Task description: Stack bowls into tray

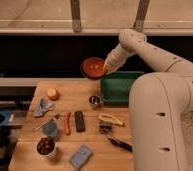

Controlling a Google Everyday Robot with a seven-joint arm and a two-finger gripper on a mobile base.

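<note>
Orange bowl held aloft, tilted, just left of tray and above its far-left corner; gripper clamped on bowl rim. Risk judged: rim-only grip lets bowl slip or strike tray wall on lowering. Purple bowl not seen; tray's right part hidden by arm.

The scene is dim and warm-toned, soft and grainy throughout. Light falls from above and front; the arm's white shell reads brightest, nearly washed out. A dark band behind the table swallows detail. The orange-red bowl shows faint sheen, held raised by the gripper. Small items on the table blur into smudges; shadows are weak and diffuse.
</note>
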